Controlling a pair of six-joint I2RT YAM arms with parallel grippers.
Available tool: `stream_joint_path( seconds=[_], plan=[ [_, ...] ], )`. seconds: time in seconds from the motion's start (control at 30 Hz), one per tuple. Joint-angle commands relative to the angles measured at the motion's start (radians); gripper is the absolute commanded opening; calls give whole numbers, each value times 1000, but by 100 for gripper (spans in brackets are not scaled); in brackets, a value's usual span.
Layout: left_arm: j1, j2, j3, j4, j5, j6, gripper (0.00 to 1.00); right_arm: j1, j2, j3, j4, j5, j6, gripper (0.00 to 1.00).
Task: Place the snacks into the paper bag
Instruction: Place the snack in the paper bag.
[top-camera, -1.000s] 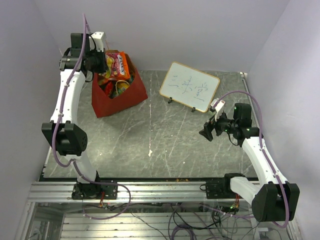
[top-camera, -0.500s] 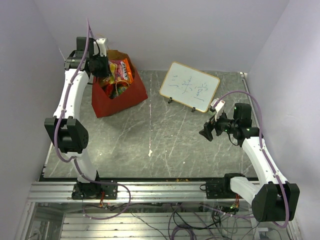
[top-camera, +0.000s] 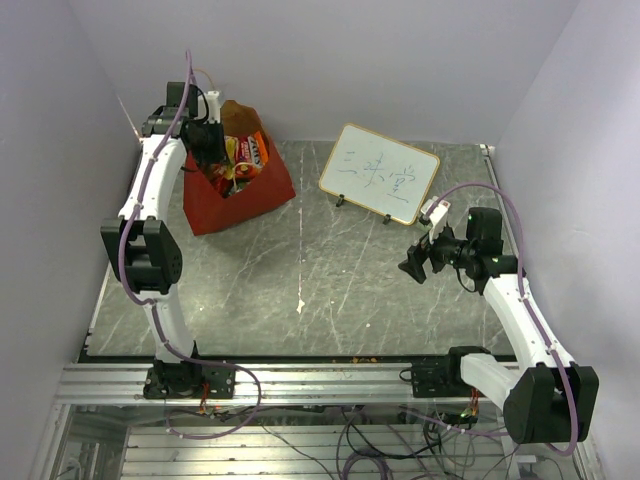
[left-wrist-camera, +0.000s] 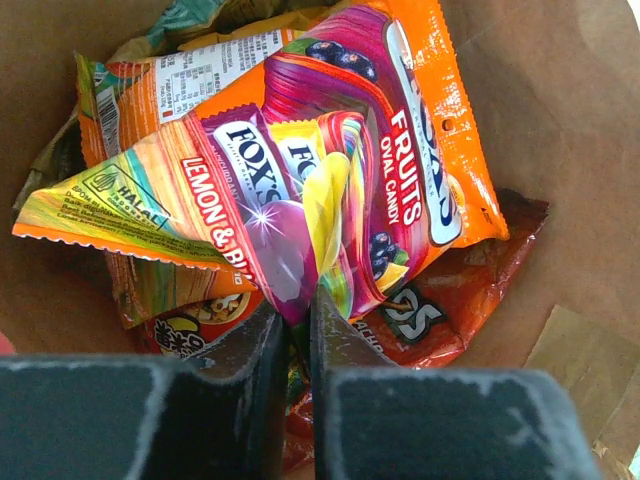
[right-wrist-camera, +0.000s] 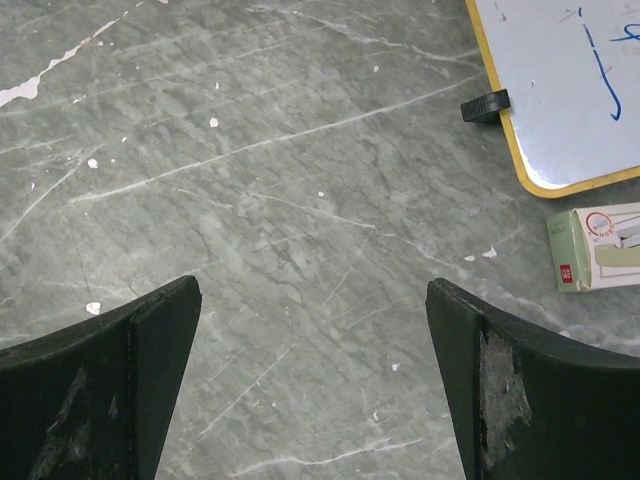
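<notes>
Pinching Fox's candy packet (left-wrist-camera: 330, 180) with left end effector (left-wrist-camera: 298, 335) inside paper bag (left-wrist-camera: 570, 140) | holding right end effector (right-wrist-camera: 312, 385) open | next: go low, let go softly

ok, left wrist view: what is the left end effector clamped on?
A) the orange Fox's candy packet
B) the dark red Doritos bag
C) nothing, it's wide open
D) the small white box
A: the left end effector is closed on the bottom edge of the Fox's candy packet, which lies on top of the other snacks inside the paper bag.
</notes>
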Motion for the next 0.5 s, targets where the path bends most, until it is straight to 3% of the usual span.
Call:
stream_joint_path(
  seconds=[0.0, 0.47],
  plan=[
    [-7, 9, 63, -39, -36, 32, 23, -7, -11, -7, 20, 4, -3, 96],
    [-7, -70, 107, 11, -113, 142, 53, -8, -7, -7, 21, 7, -4, 96]
  ],
)
